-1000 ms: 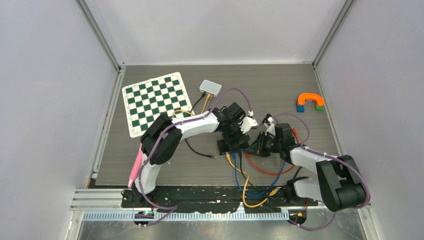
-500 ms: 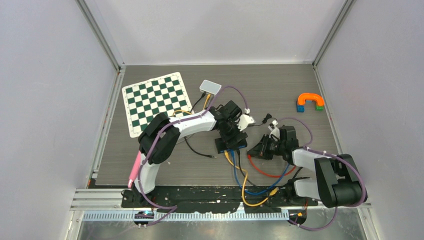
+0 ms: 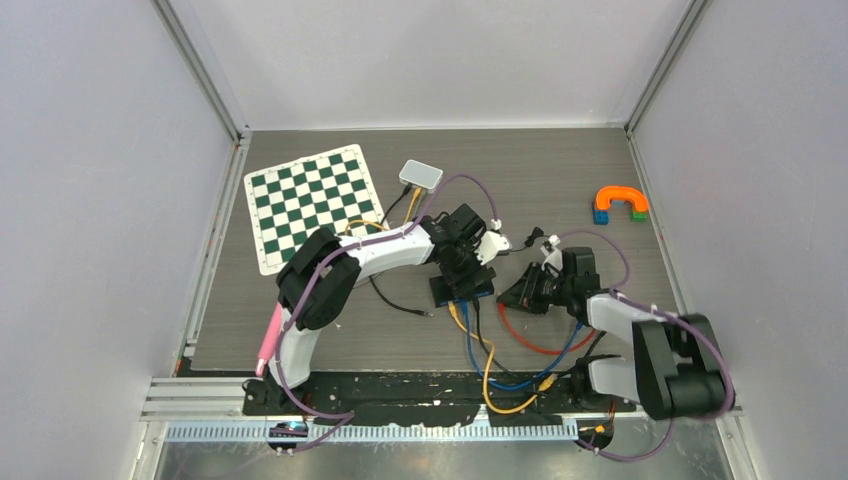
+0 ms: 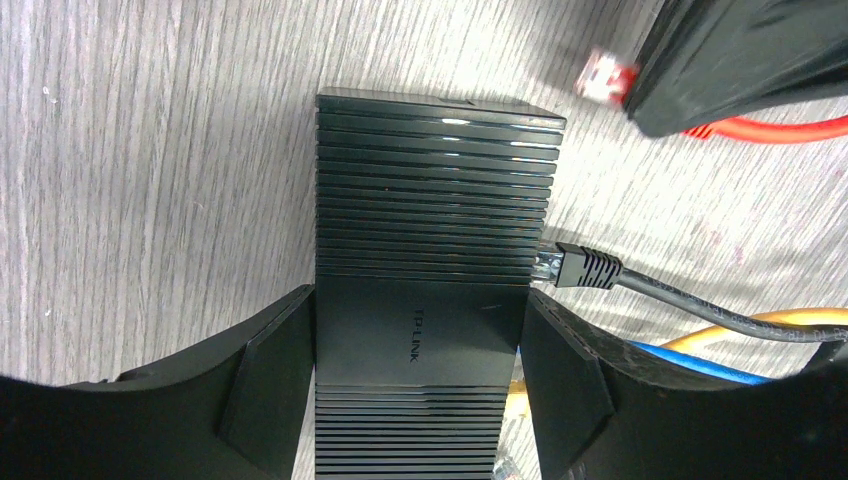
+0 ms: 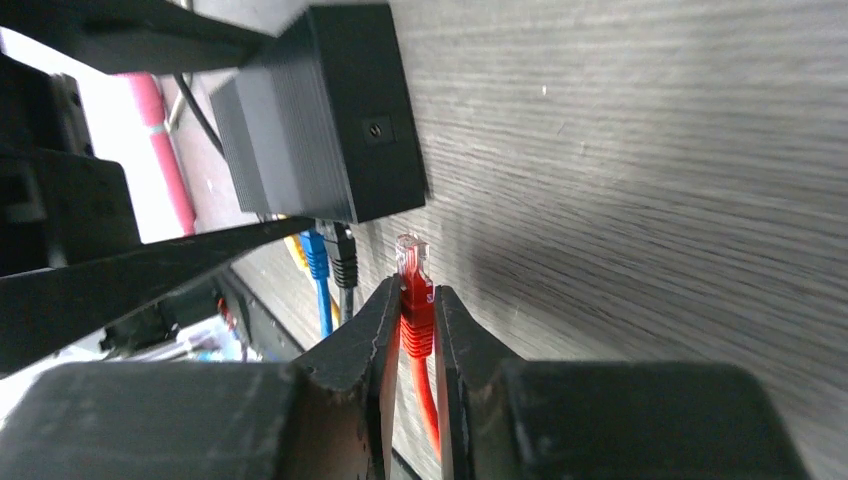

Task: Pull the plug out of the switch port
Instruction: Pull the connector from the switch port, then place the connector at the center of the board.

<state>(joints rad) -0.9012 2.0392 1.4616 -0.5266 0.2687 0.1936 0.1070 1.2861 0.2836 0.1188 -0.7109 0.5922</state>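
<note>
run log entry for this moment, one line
left gripper: shut on black ribbed network switch | right gripper: shut on red cable's clear-tipped plug | plug: out of port, clear of switch

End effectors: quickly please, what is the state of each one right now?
Left end effector: closed on the sides of the black switch, holding it.
Right end effector: closed on the red plug, which is out of the switch.

Pale grey walls [image 3: 440,60] enclose a dark wood-grain tabletop [image 3: 560,170], framed by what seem aluminium rails [image 3: 215,250].
</note>
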